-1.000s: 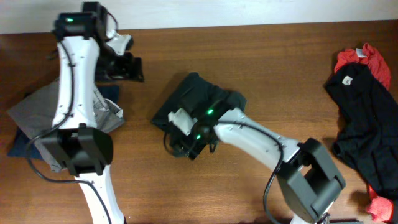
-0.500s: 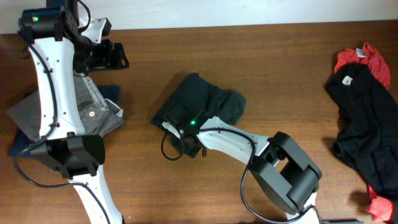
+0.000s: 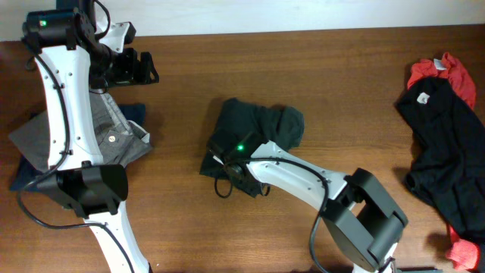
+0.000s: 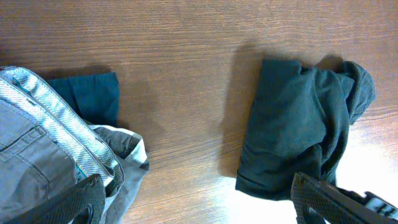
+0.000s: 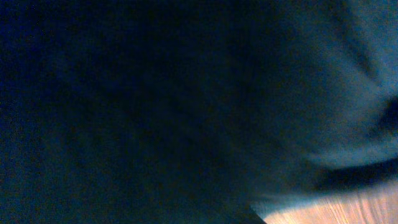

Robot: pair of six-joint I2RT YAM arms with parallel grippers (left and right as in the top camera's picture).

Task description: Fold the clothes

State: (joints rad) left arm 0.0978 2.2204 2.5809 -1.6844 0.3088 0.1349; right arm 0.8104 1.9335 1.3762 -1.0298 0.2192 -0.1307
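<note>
the dark green shirt (image 3: 261, 127) is a rumpled, half-folded bundle, bunched into a rounded lump at its 2 o'clock corner, lying mid-table (image 3: 348, 76). the right gripper (image 3: 229, 173) sits at its 7 o'clock corner; its wrist view shows only dark cloth, but it is nearly shut. the left gripper (image 3: 144, 68), well apart at 10 o'clock, is spread wide and holds nothing. a pale tag on the black garment (image 3: 436, 144) at 3 o'clock is too small to read.

Overhead I get bright, even light, sharp focus and soft shadows on the worktop (image 3: 341, 91). Left wrist view has white glare bottom right. Right wrist feed is nearly black and blurred, with the dark shirt (image 5: 155, 106) filling it.
</note>
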